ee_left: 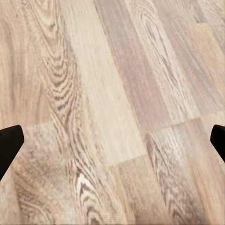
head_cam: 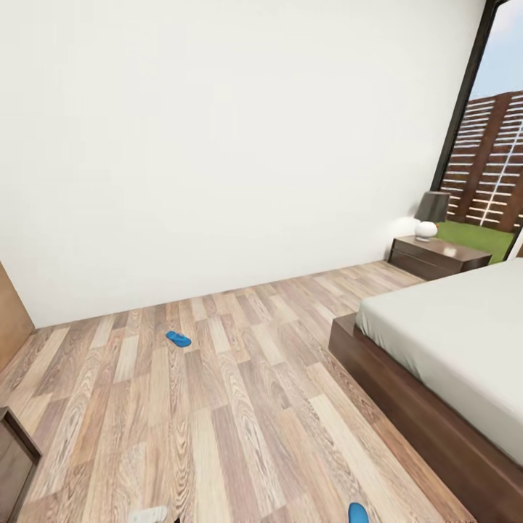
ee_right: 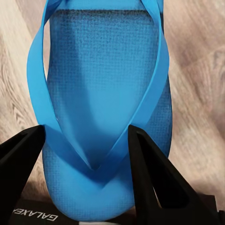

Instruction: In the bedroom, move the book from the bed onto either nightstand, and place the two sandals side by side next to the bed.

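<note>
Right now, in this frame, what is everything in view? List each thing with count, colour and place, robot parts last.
sandal on the floor: 1, bright blue, lying alone on the planks, well apart from the bed.
sandal in the gripper: 1, bright blue, between the right fingers; its tip also peeks in at the head view's bottom edge.
bed: 1, light-grey mattress on dark brown frame, at the right.
nightstand: 1, dark brown, by the wall beyond the bed.
lamp: 1, white base with dark shade, on the nightstand.
window: 1, black-framed, far right.
floor: wood planks, brown-grey.
left gripper: black fingers spread wide over bare floor.
right gripper: black fingers closed around the sandal's straps.
</note>
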You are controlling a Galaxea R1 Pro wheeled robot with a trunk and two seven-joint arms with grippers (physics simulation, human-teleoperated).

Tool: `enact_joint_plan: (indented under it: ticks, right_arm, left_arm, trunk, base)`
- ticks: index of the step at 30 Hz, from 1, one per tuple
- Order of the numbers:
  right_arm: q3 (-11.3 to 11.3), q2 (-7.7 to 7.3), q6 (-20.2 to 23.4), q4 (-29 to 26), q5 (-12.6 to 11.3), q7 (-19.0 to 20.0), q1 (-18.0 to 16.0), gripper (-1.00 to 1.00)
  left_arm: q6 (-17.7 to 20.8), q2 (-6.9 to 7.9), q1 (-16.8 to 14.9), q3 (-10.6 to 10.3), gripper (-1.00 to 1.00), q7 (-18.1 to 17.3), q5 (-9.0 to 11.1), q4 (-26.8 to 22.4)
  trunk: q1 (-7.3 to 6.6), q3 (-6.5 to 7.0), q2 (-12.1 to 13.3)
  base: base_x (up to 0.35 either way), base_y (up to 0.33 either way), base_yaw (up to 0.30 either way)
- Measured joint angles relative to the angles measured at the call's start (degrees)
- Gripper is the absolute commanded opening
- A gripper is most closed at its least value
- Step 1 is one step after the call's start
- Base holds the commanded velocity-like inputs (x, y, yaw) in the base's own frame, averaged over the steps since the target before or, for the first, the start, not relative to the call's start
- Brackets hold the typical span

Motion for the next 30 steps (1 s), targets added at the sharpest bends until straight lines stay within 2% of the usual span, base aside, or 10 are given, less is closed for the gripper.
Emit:
enact_joint_plan:
  ticks: [30]
  right_arm:
    - [0.0, 0.00, 0.0, 0.1, 0.1, -0.1, 0.0, -1.00]
  left_arm:
    - [0.0, 0.00, 0.0, 0.0, 1.00, 0.0, 0.0, 0.0]
  trunk:
    - [0.00, -2.72, 0.0]
  base:
    - [0.000, 0.000, 0.000]
